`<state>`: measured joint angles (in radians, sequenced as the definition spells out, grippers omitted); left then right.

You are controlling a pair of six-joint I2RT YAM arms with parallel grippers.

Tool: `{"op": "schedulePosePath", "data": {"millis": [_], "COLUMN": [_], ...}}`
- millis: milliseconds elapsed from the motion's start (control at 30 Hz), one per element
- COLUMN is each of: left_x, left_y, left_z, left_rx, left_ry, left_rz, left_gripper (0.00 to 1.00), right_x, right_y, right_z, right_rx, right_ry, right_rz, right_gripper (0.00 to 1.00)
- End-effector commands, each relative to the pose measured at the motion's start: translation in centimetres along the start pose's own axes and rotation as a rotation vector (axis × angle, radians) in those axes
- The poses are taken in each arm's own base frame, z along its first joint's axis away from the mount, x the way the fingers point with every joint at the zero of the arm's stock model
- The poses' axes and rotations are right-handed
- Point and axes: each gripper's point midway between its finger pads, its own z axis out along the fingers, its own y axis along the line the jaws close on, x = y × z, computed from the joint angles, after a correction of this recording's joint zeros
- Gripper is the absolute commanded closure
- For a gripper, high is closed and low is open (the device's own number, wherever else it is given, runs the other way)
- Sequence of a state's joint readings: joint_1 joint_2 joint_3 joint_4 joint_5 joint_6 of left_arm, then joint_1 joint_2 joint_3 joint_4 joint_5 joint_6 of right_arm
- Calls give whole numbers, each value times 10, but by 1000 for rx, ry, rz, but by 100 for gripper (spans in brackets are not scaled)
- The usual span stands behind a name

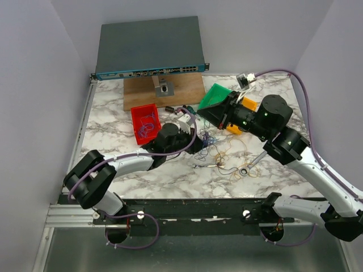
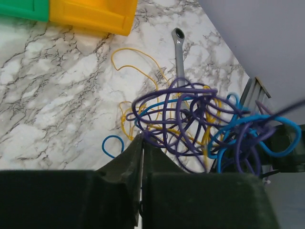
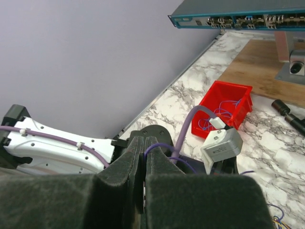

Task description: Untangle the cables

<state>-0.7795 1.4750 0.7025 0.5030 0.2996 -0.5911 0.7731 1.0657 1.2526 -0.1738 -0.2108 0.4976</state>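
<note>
– If you look from above, where's that tangle of thin purple, blue and yellow cables (image 2: pixel 190 124)?
– Middle of the white marbled bench (image 1: pixel 110 127), at 3 o'clock from the left gripper (image 2: pixel 142 139), which is pinched on a purple strand. At the tangle's 12 o'clock, the right gripper (image 3: pixel 143 152) is squeezed together on a purple strand.

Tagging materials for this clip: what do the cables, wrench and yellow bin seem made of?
The cables: thin flexible wire, glossy coloured plastic sheath, judging by loose curls. The wrench: bare metal, silver sheen. The yellow bin: probably moulded plastic, smooth, uniform colour.
</note>
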Motion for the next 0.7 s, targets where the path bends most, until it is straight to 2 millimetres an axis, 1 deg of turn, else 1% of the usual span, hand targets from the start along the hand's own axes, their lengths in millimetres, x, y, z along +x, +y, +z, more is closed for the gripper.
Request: {"op": "schedulePosePath", "data": {"millis": [0, 67, 133, 233, 267, 400, 467, 567, 633, 667], "left_x": [-5, 1, 9, 24, 30, 49, 54, 54, 52, 52], "left_y": [-7, 4, 24, 50, 57, 86, 94, 103, 110, 117], "left_z": [7, 5, 2, -8, -13, -38, -52, -72, -85, -93], "left_rx": [48, 8, -88, -190, -216, -340, -386, -440, -483, -520], "left_ry": [-48, -52, -35, -20, -20, 6, 2, -26, -44, -57], "left_rz": [-42, -64, -109, -165, -179, -244, -256, -260, -268, -281], "left_gripper": [100, 100, 100, 100, 100, 100, 100, 100, 100, 100], "right_x": [-33, -45, -62, -96, -108, -144, -155, -169, -175, -176], "right_y": [18, 19, 20, 13, 9, -2, -6, -12, -22, -29], "right_z": [-15, -23, -35, -63, -74, -121, -140, -163, -178, -185], "right_rx": [-20, 0, 32, 153, 204, 359, 416, 500, 582, 630], "right_ry": [-82, -115, -160, -257, -299, -431, -479, -533, -567, -580], "right_rz": [-16, -42, -77, -128, -137, -177, -187, -194, -190, -187], "right_gripper": [99, 99, 99, 99, 99, 99, 99, 99, 99, 99]}}
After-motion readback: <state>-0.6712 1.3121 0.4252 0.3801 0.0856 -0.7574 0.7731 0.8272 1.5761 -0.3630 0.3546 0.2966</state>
